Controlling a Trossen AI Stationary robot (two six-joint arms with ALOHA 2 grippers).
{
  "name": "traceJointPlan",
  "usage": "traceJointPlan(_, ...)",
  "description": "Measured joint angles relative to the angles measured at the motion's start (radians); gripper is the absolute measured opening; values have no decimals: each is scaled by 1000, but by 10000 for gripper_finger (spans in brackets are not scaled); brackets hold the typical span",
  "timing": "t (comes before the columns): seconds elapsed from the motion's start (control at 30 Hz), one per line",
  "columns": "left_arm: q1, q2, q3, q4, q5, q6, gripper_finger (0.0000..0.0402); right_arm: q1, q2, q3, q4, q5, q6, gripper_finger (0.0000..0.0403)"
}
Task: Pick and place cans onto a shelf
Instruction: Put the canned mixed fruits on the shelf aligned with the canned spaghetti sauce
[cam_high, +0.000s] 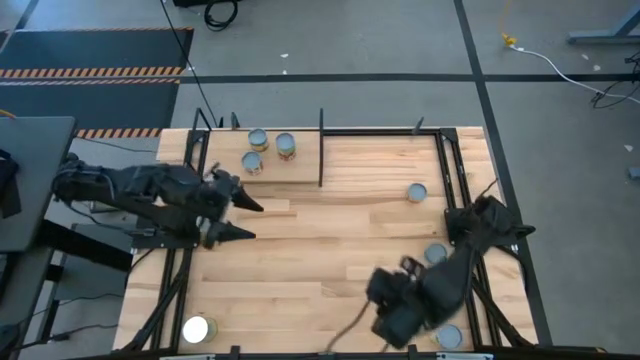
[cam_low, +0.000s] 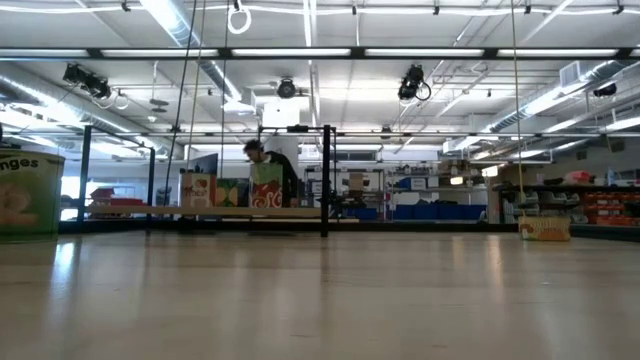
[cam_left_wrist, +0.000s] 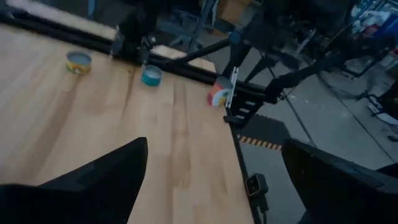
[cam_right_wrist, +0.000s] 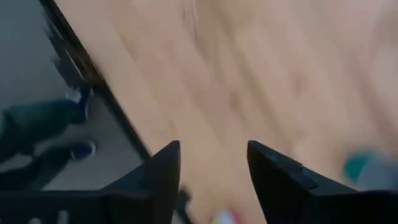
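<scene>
High view: three cans (cam_high: 268, 150) on shelf (cam_high: 300, 165); left end effector (cam_high: 243, 218) spread, empty, shelf at its 1 o'clock; right end effector (cam_high: 385, 305) empty, loose can (cam_high: 449, 336) at its 4 o'clock.
Low view: cans (cam_low: 232, 190) upright on shelf (cam_low: 200, 211).
Right wrist view: fingers (cam_right_wrist: 158, 171) parted.

three cans (cam_high: 267, 149) on shelf (cam_high: 300, 160), others scattered on table (cam_high: 320, 250)

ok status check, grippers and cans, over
Left gripper open, empty, near the narrow pale wooden shelf. Right gripper open, empty, at the near edge. Three small round tin cans shelved; four loose on the table. Nothing blocking.
</scene>
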Motion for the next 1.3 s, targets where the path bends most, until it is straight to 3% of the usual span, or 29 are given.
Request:
traceJointPlan(0.17, -48, 62, 0, 29, -56, -90, 375, 113, 8, -135, 38, -176, 285, 223)
traceJointPlan(0.33, -92, 80, 0, 54, -97, -141, 375, 213, 7, -240, 81, -307, 408, 230)
traceJointPlan(0.63, -139, 77, 0, 70, -215, -166, 375, 299, 8, -461, 303, -468, 471, 218)
traceJointPlan(0.87, -139, 77, 0, 74, -261, -162, 375, 290, 8, -549, 359, -499, 470, 203)
traceJointPlan(1.03, -137, 77, 0, 74, -297, -148, 375, 270, 5, -571, 405, -504, 522, 165)
traceJointPlan(1.3, -137, 77, 0, 59, -361, -118, 375, 219, 3, -575, 285, -440, 513, 56)
